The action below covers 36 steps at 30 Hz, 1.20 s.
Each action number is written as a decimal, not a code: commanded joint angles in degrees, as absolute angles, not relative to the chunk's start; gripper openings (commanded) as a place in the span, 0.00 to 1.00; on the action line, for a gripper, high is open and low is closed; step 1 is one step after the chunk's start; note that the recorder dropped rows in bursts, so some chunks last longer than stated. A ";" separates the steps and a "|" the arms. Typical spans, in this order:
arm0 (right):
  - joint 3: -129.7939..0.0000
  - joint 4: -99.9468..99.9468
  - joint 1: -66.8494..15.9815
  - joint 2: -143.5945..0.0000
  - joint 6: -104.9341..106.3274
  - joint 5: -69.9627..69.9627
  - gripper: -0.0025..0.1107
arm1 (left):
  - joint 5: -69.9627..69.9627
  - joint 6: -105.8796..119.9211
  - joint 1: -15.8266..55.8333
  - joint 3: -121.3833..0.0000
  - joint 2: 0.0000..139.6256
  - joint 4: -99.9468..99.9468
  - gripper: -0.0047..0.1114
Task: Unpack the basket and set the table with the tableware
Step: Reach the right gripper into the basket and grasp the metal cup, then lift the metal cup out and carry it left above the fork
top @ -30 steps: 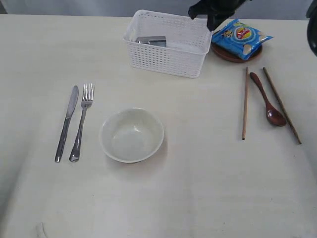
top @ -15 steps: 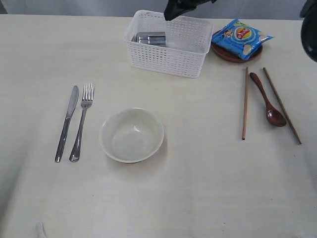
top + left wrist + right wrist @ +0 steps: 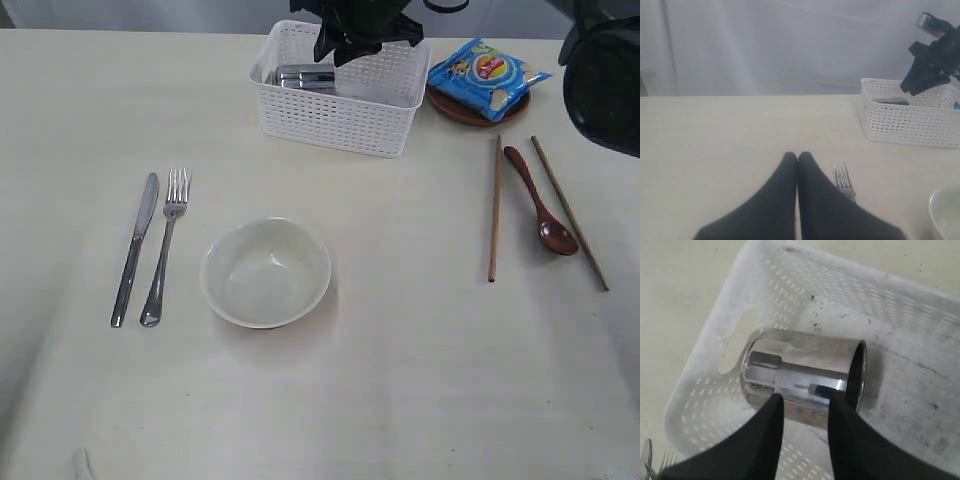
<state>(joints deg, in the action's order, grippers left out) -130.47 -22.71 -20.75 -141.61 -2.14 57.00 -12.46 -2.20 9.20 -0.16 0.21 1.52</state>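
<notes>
The white basket [image 3: 340, 110] stands at the back of the table [image 3: 420, 360]. In it the steel mug [image 3: 305, 78] lies on its side. My right gripper [image 3: 352, 40] hovers over the basket, open; in the right wrist view its fingers [image 3: 775, 410] straddle the mug [image 3: 805, 367] just above it inside the basket [image 3: 700, 385]. Knife [image 3: 135, 248], fork [image 3: 165, 245] and bowl [image 3: 265, 272] lie front left. Two chopsticks [image 3: 494, 208] flank the wooden spoon [image 3: 542, 205] on the right. My left gripper [image 3: 797, 156] is shut and empty, well above the table beside the fork [image 3: 842, 177].
The blue chip bag [image 3: 487, 75] lies on the brown plate [image 3: 470, 112] right of the basket. A dark part of the right arm [image 3: 605, 85] hangs over the back right corner. A pale curtain backs the table.
My right gripper has swung left from above the basket's right corner near the chip bag to over the mug in the basket. Nothing on the table has moved.
</notes>
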 commanded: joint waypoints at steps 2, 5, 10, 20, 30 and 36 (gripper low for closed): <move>-130.59 -29.27 -18.10 -143.57 -1.03 56.48 0.29 | -12.10 -2.18 9.26 0.00 0.00 1.68 0.04; -130.59 -30.13 -17.74 -144.18 0.69 56.48 0.32 | -12.10 -2.18 9.26 0.00 0.00 1.68 0.04; -130.59 -30.25 -17.74 -145.02 1.52 56.13 0.40 | -12.10 -2.18 9.26 0.00 0.00 1.68 0.04; -130.59 -36.92 -17.74 -146.87 5.60 54.25 0.40 | -12.10 -2.18 9.26 0.00 0.00 1.68 0.04; -130.59 -42.31 -17.74 -147.11 11.73 51.96 0.05 | -12.10 -2.18 9.26 0.00 0.00 1.95 0.04; -130.59 -39.91 -17.91 -140.01 20.28 57.91 0.02 | -12.10 -2.18 9.26 0.00 0.00 1.95 0.04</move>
